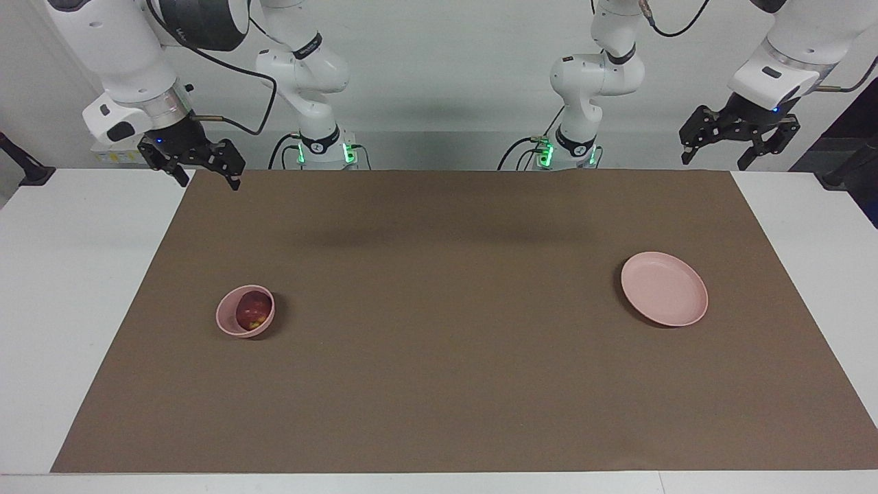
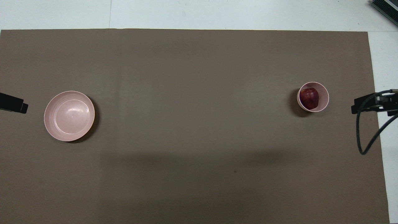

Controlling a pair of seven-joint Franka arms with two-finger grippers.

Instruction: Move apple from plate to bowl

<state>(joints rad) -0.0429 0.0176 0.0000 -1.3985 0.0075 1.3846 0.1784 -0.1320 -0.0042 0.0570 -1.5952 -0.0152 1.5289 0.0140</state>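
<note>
While both arms wait, apple [image 1: 252, 310] sits in bowl [image 1: 229, 324], yellowish patch facing sideways.

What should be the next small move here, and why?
Probably none beyond staying parked: the apple already sits in the bowl, the plate is bare, and the right gripper and left gripper hang open, raised, holding nothing.

The apple [image 1: 253, 310], dark red with a yellowish patch, sits inside the bowl [image 1: 227, 322], a small deep pale pink bowl standing upright on the table, well clear of the right gripper's fingers [image 1: 234, 180]. The plate [image 1: 664, 288], flat, wide and pale pink, lies bare, well apart from the left gripper's fingers [image 1: 686, 155].
</note>
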